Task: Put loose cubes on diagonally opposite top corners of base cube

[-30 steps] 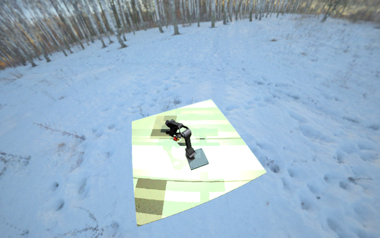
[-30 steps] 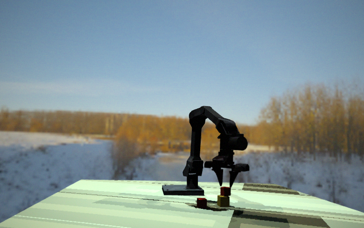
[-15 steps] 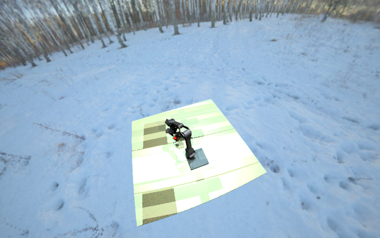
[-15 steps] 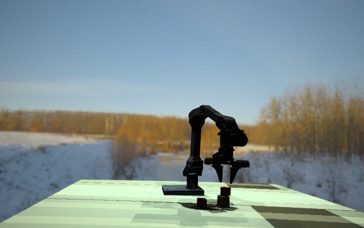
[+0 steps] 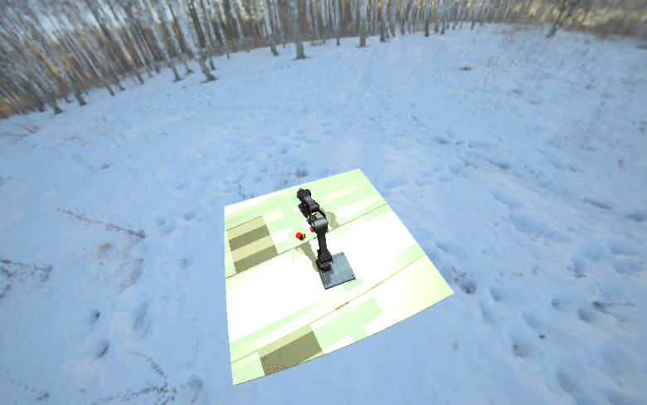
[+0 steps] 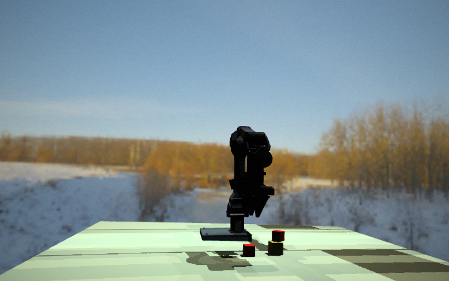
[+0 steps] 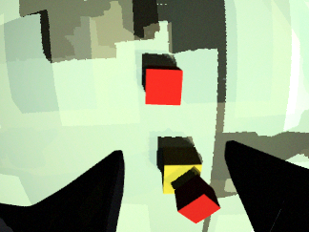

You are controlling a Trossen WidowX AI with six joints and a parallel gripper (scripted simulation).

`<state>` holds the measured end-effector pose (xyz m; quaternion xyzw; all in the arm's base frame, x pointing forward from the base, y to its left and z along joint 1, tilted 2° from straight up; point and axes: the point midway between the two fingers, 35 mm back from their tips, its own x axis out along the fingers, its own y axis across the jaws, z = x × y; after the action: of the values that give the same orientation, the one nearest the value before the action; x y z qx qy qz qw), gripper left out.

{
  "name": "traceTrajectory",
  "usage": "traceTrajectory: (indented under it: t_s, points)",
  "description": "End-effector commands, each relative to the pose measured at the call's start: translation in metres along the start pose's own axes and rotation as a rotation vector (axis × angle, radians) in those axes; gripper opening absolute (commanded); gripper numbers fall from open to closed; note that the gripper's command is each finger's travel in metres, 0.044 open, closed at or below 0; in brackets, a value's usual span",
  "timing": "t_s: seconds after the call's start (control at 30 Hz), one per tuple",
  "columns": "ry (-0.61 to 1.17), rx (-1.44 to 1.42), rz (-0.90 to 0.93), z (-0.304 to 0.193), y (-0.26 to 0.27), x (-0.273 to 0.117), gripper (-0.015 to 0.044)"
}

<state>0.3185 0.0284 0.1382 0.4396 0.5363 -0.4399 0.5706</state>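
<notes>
A yellow base cube (image 6: 275, 249) (image 7: 171, 182) stands on the table. One red cube (image 5: 299, 235) (image 6: 278, 235) (image 7: 198, 208) rests level on top of it, turned at an angle to it and set toward its lower right corner in the wrist view. The other red cube (image 5: 312, 229) (image 6: 248, 250) (image 7: 163, 87) sits on the table beside the base cube, a short gap away. My gripper (image 6: 254, 216) (image 7: 175, 154) is open and empty, pointing down well above table height. Its fingers touch no cube. In the top view the arm hides the fingers.
The arm's dark base plate (image 5: 341, 273) (image 6: 223, 234) stands on the patterned table (image 5: 295, 305) (image 6: 132, 242), behind the cubes in the exterior view. The arm and cubes cast dark shadows. Snow lies beyond the table's edges.
</notes>
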Motion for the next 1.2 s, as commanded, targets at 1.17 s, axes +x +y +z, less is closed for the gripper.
traceTrajectory:
  t_s: [1.17]
  points:
    - [-0.002,0.106,-0.011,0.016,0.000,0.087,0.0265]
